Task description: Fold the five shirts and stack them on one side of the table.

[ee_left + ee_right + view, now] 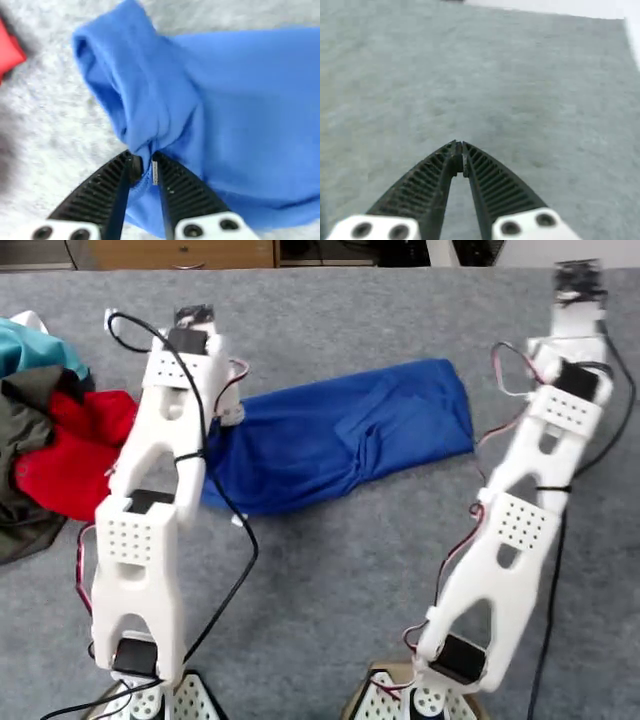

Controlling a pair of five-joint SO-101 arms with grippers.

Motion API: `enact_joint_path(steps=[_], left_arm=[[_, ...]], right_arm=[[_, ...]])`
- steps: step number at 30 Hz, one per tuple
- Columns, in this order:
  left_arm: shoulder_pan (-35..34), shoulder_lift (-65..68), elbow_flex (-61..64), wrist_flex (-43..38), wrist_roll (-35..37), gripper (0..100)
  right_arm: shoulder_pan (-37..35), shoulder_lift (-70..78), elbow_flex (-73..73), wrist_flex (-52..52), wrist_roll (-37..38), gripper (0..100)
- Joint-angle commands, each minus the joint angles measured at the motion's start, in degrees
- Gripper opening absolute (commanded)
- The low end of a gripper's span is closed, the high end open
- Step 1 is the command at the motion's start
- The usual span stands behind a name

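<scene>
Now, left jaws clamped on bunched edge of blue shirt (240, 100), right jaws together over table (520, 75), apart from shirt.

Overhead and near left-wrist cameras share blue shirt (340, 435)

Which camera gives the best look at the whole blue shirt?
The high view: the blue shirt lies there almost whole across the table. The left wrist view has a bunched edge pinched in the left gripper; the right wrist view faces grey table.
</scene>
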State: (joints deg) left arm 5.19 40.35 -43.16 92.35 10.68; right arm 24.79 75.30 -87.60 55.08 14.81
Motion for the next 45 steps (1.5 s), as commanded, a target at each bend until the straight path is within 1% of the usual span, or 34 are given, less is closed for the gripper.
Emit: enact_joint_path(steps=[1, 5, 9, 15, 19, 22, 26, 29, 31, 34, 38, 45], left_arm=[[3.87, -3.91, -8.0, 2.46, 2.02, 2], [8.88, -3.91, -13.45, 2.64, 2.37, 2], [14.42, -4.09, -15.65, 1.23, 8.79, 2], [21.1, -4.35, -15.74, -5.89, 14.95, 2], [23.91, -3.91, -15.74, -10.81, 17.76, 2], [25.58, -3.91, -15.65, -16.09, 20.57, 2], [27.69, -3.47, -15.03, -24.0, 20.84, 2], [28.84, -0.04, -15.21, -30.42, 20.75, 2], [29.01, 2.77, -16.79, -32.79, 20.4, 2], [29.1, 6.9, -20.04, -33.49, 18.55, 2], [29.27, 11.21, -26.46, -33.49, 17.85, 2], [33.05, 15.34, -33.32, -33.67, 16.62, 2]], right_arm=[[3.3, -0.31, -0.31, -3.69, -3.34, 0.3], [3.47, 0.92, -0.84, -5.27, -3.34, 0.3], [3.38, 0.92, -0.84, -5.71, -3.34, 0.3], [3.3, 1.01, -0.84, -5.98, -3.34, 0.3], [3.47, 1.01, -0.84, -5.98, -3.43, 0.3], [3.47, 1.01, -0.84, -5.98, -3.43, 0.3], [3.56, 1.01, -0.84, -5.98, -3.6, 0.3], [3.56, 1.01, -0.84, -5.98, -3.6, 0.3], [3.65, 1.01, -0.84, -5.98, -3.69, 0.3], [3.65, 1.01, -0.84, -5.98, -3.69, 0.3], [3.65, 1.01, -0.84, -5.98, -3.69, 0.3], [3.74, 1.01, -0.84, -5.98, -3.69, 0.3]])
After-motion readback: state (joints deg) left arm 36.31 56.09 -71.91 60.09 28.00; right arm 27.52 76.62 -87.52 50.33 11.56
